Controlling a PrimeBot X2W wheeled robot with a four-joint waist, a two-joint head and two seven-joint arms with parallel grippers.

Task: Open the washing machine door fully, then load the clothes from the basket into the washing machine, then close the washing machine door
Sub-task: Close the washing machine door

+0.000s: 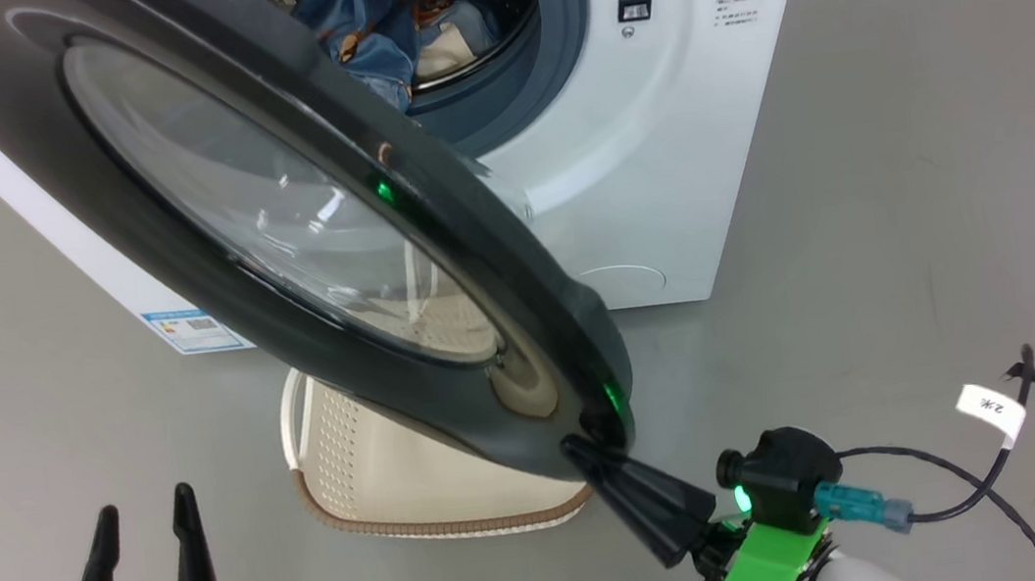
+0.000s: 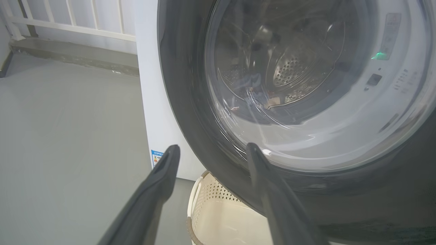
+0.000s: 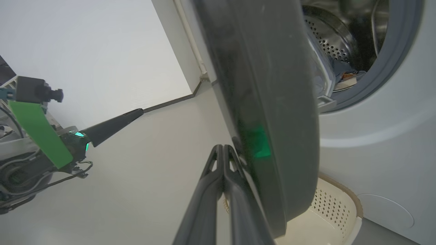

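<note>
Washing machine door (image 1: 293,229) stands partly open, swung out from the washing machine (image 1: 660,164), apparently on a hinge at its left. In the head view its disc slants from upper left down to a free edge at lower right. Farthest left, the left hand (image 1: 144,502) hovers released, fingers spread with nothing between them. It is well apart from the door and faces its glossy outer side. Beneath the door the basket (image 1: 349,449) sits on the floor, with no garments in the part that shows. Further right, the right hand (image 1: 572,444) is clenched on nothing, and its joined tips touch the outer face right at the free edge, so this is plainly the nearer arm. Right of that edge opens the gap to the drum mouth, where the clothes (image 1: 366,23) lie inside. Closing looks to be the step in hand. The push would need to go away from the robot toward the machine front, square to the door's face, or the tips may slip off the rounded rim.
</note>
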